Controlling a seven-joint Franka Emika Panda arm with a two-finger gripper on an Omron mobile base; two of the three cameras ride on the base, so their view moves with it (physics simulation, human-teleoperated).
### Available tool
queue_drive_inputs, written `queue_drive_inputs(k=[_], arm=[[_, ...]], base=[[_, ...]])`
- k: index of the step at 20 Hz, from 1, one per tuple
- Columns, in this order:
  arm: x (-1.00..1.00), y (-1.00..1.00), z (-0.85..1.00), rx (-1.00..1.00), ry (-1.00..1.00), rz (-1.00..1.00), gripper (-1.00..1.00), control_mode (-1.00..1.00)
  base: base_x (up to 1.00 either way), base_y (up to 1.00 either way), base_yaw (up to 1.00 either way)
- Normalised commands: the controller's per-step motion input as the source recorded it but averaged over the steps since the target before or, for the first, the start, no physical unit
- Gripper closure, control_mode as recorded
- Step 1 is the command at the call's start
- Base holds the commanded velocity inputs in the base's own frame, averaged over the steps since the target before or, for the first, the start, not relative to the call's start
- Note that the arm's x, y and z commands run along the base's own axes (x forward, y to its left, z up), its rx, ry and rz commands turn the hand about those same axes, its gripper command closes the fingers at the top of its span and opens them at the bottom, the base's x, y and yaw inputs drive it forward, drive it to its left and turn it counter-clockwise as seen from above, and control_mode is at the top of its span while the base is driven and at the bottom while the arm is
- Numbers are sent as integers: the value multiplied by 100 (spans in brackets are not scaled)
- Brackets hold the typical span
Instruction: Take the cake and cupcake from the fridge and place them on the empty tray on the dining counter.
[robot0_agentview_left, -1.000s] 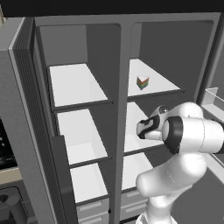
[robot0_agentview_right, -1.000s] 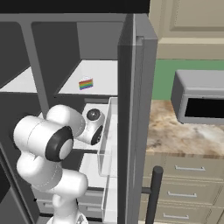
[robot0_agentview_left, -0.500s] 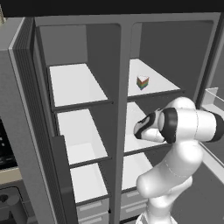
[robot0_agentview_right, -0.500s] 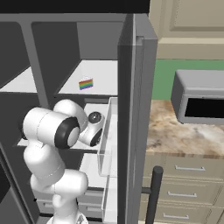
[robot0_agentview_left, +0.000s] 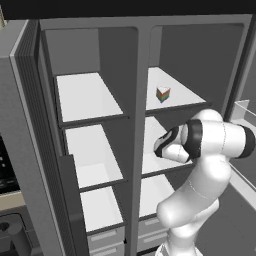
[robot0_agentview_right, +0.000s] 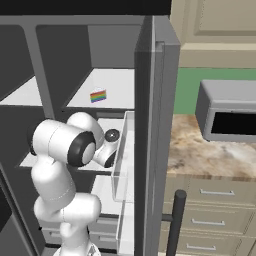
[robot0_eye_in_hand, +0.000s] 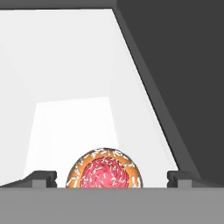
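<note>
The tool (robot0_eye_in_hand: 107, 178) stands wide open, holding nothing, its fingertips (robot0_eye_in_hand: 43, 178) straddling the cupcake (robot0_eye_in_hand: 105, 170) that sits between them on a white middle shelf (robot0_eye_in_hand: 72, 118) of the fridge (robot0_agentview_left: 30, 125); I judge this spread is set for a grasp. Farther up, the cake (robot0_agentview_left: 163, 93) waits on the top right shelf, well apart, likely left for a second trip.

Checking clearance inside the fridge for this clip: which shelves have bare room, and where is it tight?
In the fridge, the left-hand white shelves are bare from back wall to front lip. The top right shelf is free around the cake. It is tight on the middle right shelf, where the open gripper straddles the cupcake near the side wall.
</note>
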Motion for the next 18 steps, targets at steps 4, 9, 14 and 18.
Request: queue_drive_inputs(k=[4,9,14,18], arm=[[9,-9,-16,0,2,0,-100,-100],[13,-3,-23,0,2,0,-100,-100],[8,-1,-30,0,6,0,100,-100],[0,-2,-42,0,11,0,100,-100]], base=[[0,0,0],[0,0,0],[0,0,0],[0,0,0]])
